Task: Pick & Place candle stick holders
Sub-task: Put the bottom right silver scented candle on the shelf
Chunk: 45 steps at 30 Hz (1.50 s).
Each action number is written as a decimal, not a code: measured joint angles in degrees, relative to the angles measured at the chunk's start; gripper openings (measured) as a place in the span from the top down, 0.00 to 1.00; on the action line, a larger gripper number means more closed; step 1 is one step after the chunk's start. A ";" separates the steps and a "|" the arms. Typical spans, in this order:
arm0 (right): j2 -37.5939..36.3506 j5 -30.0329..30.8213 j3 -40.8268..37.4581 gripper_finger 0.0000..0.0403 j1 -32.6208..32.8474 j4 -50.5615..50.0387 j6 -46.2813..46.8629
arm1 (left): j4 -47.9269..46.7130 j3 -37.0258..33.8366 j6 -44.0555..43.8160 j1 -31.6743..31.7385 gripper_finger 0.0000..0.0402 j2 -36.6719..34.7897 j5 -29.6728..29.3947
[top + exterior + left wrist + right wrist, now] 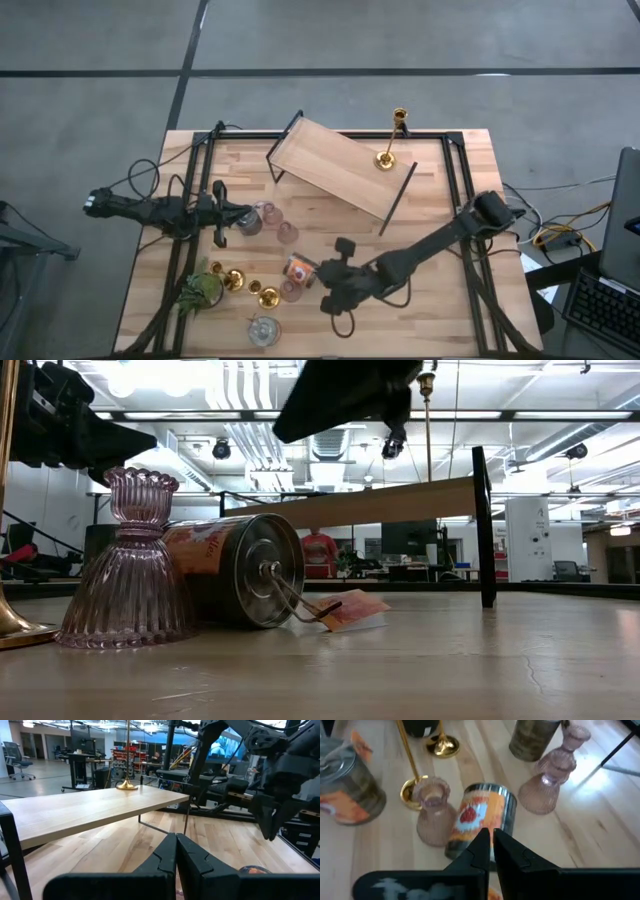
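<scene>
R gripper [340,283], fingers pressed together w/ nothing in them, hangs just beside the tipped orange tin [299,268] amid pink holders [287,233] & gold candlesticks [233,279] at table front-left, one gold candlestick [390,140] up on the wooden shelf [335,168], L gripper [247,212] also pinched shut, empty.

**Wooden table and what sits on it**

I'm looking down on a light butcher-block table [450,290] with a black frame running along its edges. Toward the far side stands a wooden shelf [335,168] on thin black legs, set at an angle, and one gold candlestick [392,140] stands upright on it near its right end. On the tabletop itself, near the front left, I see a small green plant [200,290], two more gold candlesticks [250,287], an upright tin can [264,330], and an orange-labelled tin can [300,270] lying on its side beside a pink ribbed glass holder [130,565]. Two further pink glass holders [278,224] stand just left of centre.
</scene>
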 joint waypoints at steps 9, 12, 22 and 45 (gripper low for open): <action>3.18 0.34 2.83 0.63 -0.05 0.21 7.55 | -0.02 0.00 0.00 0.00 0.97 0.00 -0.01; 3.16 -0.74 2.79 0.47 -0.05 1.75 6.87 | -0.02 0.00 0.00 0.02 0.97 0.00 -0.01; 3.27 -4.36 1.62 0.03 -1.30 4.36 5.58 | -0.02 0.00 0.00 0.00 0.97 0.00 -0.01; 4.71 -5.88 -11.58 0.01 -4.83 25.96 2.34 | -0.02 0.00 0.00 0.02 0.97 0.00 -0.01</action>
